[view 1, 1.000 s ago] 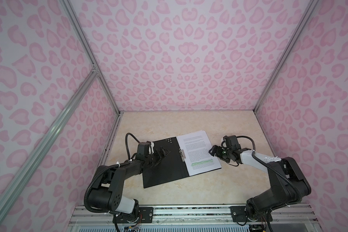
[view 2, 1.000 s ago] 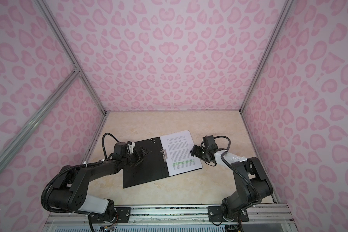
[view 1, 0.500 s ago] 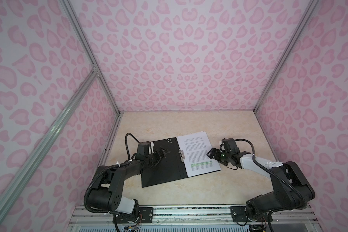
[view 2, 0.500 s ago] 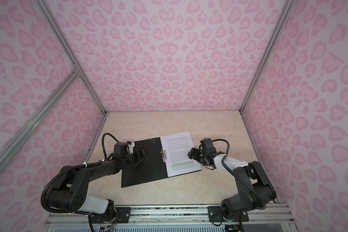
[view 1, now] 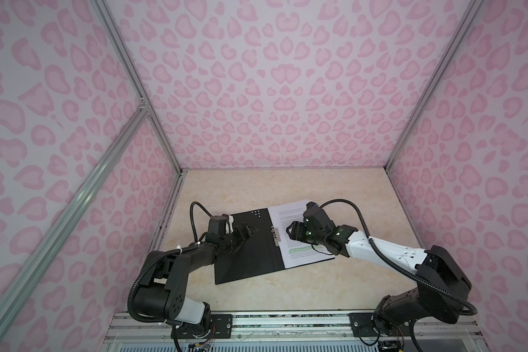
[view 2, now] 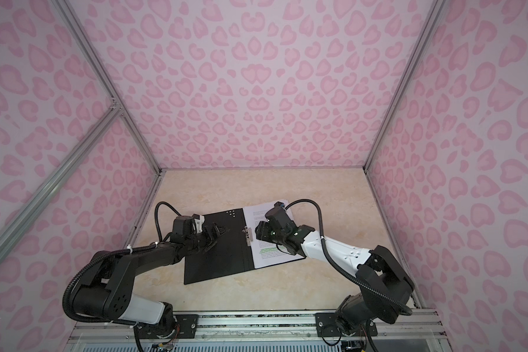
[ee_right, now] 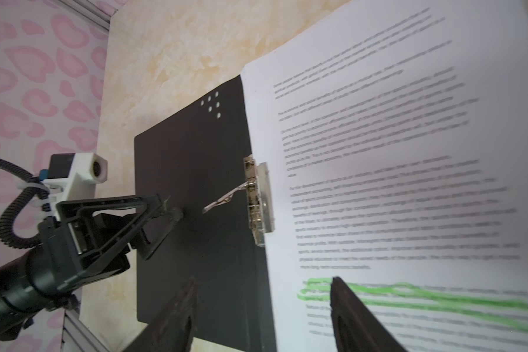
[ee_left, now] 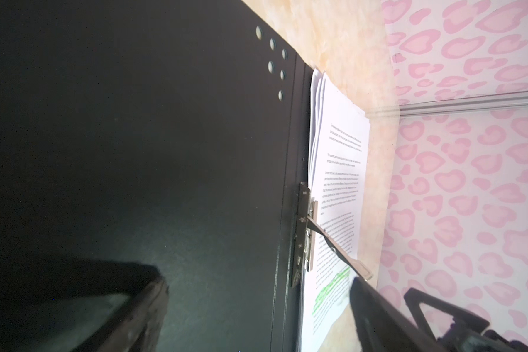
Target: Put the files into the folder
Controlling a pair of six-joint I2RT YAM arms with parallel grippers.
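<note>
Your folder (view 1: 244, 262) lies open on the table (view 1: 287, 289), black inside up, with the files (view 1: 305, 259) stacked on its right half, their edge against the metal clip (view 1: 275, 235). The right gripper (view 1: 292, 231) hovers well above the files just beside that clip, jaws apart and gripping nothing (one finger (ee_right: 348, 304) sits above the green lines). The left gripper (view 1: 248, 232) is spread wide, tips against the folder's left half, apart from the files.
</note>
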